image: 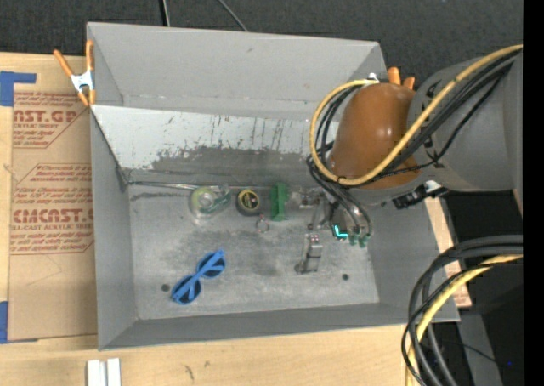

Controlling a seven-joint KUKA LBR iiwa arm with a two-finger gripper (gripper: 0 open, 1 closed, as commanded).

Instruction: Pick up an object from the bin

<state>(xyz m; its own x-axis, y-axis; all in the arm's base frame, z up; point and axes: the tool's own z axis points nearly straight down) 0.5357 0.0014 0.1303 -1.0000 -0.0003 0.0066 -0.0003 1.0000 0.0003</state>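
Lying on the floor of the bin, right of centre: grey metal piece, small, slim, long axis pointing roughly at the back wall; apart from every other loose thing. Gripper just up and right of it in the camera view, low over the floor near the right wall; contact with the piece: cannot tell; open or closed: cannot tell, its lower end is a tangle of metal and shadow; a small teal light glows on it. Nothing seen held.

Green block left of the gripper, near it, upright by the foot of the back wall; dark round thing with a yellow middle just left of the block; clear round thing, greenish tint, further left along the same line. Blue glasses well apart, front left of the floor, lying slantwise.

Orange cover sits above the gripper at the right rim; yellow and black cables loop round it; grey arm comes in from the right.
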